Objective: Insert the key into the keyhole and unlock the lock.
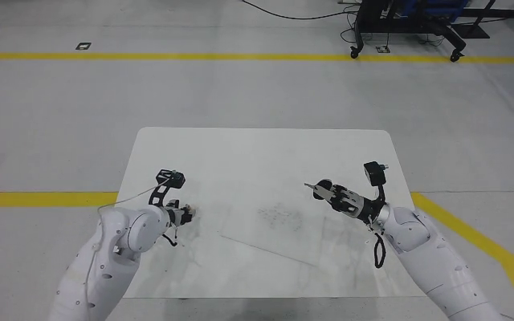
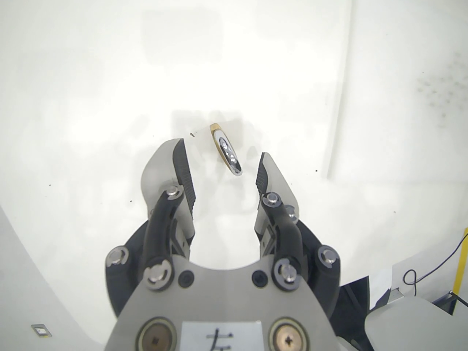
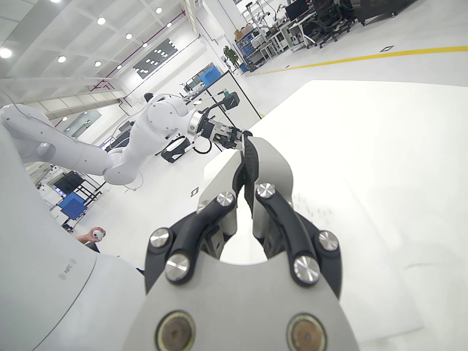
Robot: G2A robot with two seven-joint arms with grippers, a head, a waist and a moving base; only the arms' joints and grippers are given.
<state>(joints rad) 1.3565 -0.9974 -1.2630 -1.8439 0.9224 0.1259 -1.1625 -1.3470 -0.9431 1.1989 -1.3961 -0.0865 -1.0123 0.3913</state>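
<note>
Hovering over the white table [image 1: 265, 152], the left gripper [image 2: 223, 150] has its fingers spread wide. The lock [image 2: 229, 155] sits on the surface right in that gap, brass and chrome, touching neither pad. Across the table, well apart, the right gripper [image 1: 320, 189] is pinched tight on the key [image 1: 308, 186], a thin sliver poking out toward the left arm. Beyond the far edge: grey floor, a yellow line [image 1: 241, 56], then a dark wheeled frame [image 1: 401, 26].
</note>
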